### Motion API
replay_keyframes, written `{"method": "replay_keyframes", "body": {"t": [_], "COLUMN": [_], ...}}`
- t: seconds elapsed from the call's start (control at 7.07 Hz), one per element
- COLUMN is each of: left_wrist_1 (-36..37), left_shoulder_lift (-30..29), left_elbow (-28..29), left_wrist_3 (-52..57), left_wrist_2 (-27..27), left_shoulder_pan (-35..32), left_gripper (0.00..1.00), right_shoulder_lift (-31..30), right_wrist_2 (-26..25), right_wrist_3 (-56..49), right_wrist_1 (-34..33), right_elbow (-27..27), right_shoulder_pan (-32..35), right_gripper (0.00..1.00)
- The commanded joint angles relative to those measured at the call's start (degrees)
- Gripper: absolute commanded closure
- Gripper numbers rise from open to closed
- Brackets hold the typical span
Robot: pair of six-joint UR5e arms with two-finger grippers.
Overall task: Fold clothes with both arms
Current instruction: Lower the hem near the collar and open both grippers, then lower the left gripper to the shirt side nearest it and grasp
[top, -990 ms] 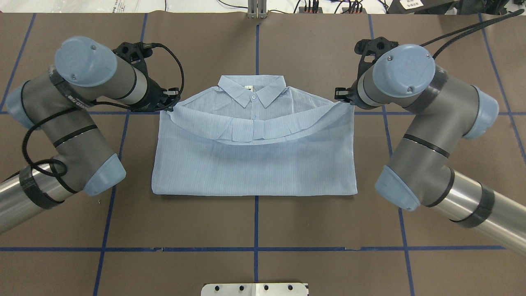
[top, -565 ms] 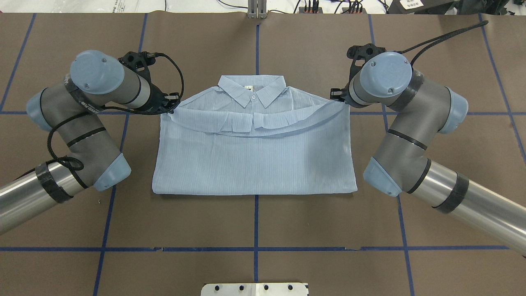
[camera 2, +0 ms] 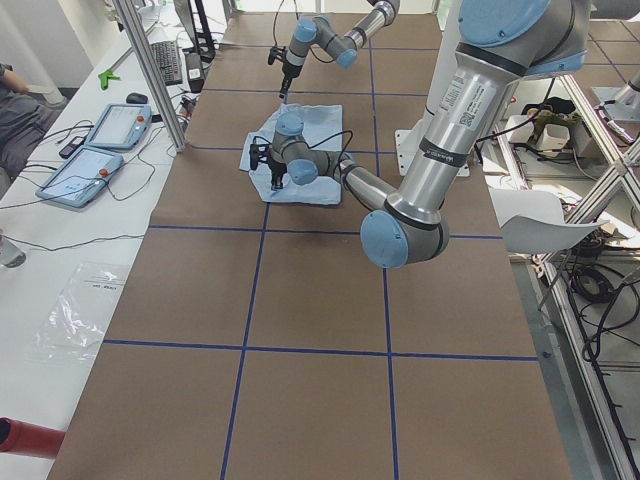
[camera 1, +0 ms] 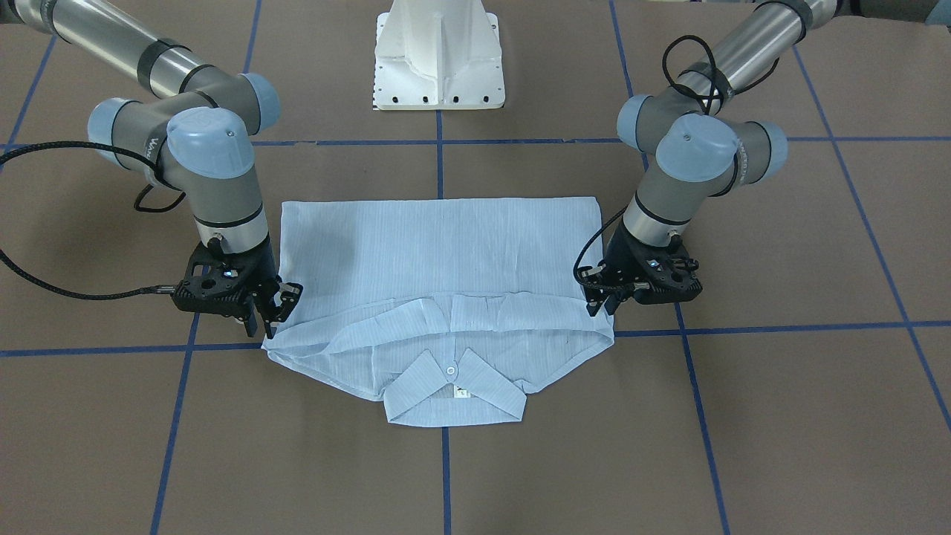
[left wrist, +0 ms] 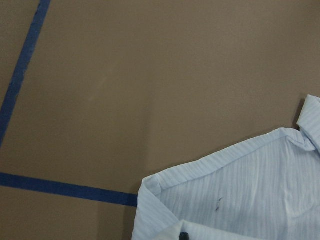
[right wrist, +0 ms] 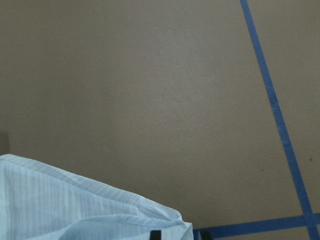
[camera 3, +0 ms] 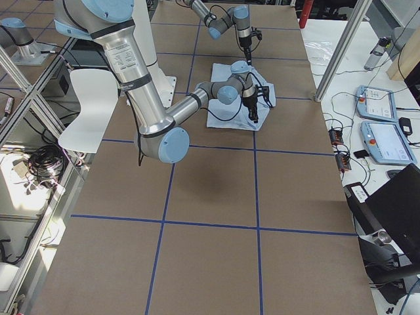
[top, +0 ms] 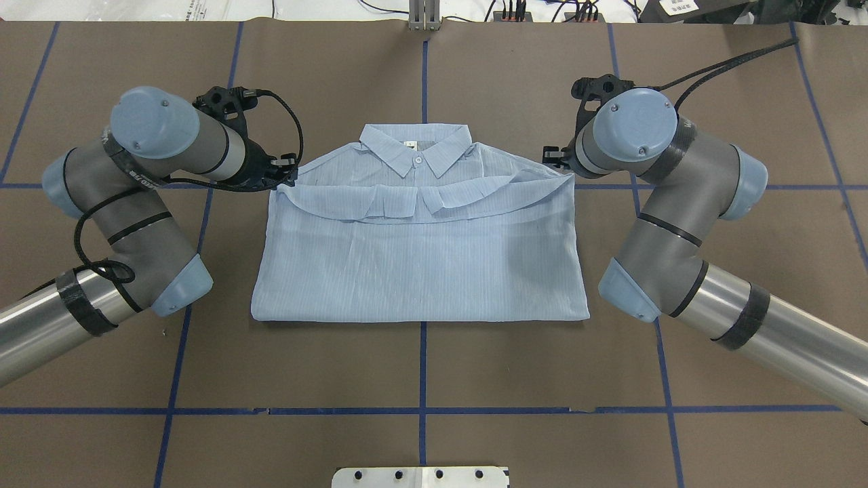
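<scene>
The shirt [top: 420,264] lies flat mid-table, folded in half, its collar [top: 415,146] on the side away from the robot. Over the last second the lifted hem edge [top: 407,207] has sunk and crept toward the collar, so this fold is nearly laid. I judge the left gripper [camera 1: 600,308] and right gripper [camera 1: 269,321] each just opening to let go of a hem corner, low over the brown table [top: 420,366]. Release looks under way.

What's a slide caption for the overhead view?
Left gripper and right gripper let go of the shirt, hem folded up near the collar.
</scene>
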Motion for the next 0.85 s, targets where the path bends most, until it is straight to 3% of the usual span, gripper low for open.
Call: {"method": "replay_keyframes", "body": {"t": [0.0,0.42,0.71], "left_wrist_1": [-0.3,-0.9,-0.8], "left_shoulder_lift": [3.7,12.6,15.1], "left_elbow": [-4.5,-13.8,-15.9], "left_wrist_3": [5.9,5.2,5.2], "left_wrist_2": [-4.9,-5.2,-4.4], "left_shoulder_pan": [-0.5,2.0,6.7], "left_gripper": [0.00,0.00,0.00], "right_shoulder_lift": [-0.1,-0.8,-0.9], "right_wrist_2": [5.2,7.1,7.1], "right_wrist_3": [-4.2,-6.5,-6.4], "right_wrist_1": [-0.3,0.1,0.1], "right_elbow": [0.2,0.9,1.0], "right_shoulder_pan": [2.3,3.2,3.2], "right_gripper": [0.00,0.00,0.00]}}
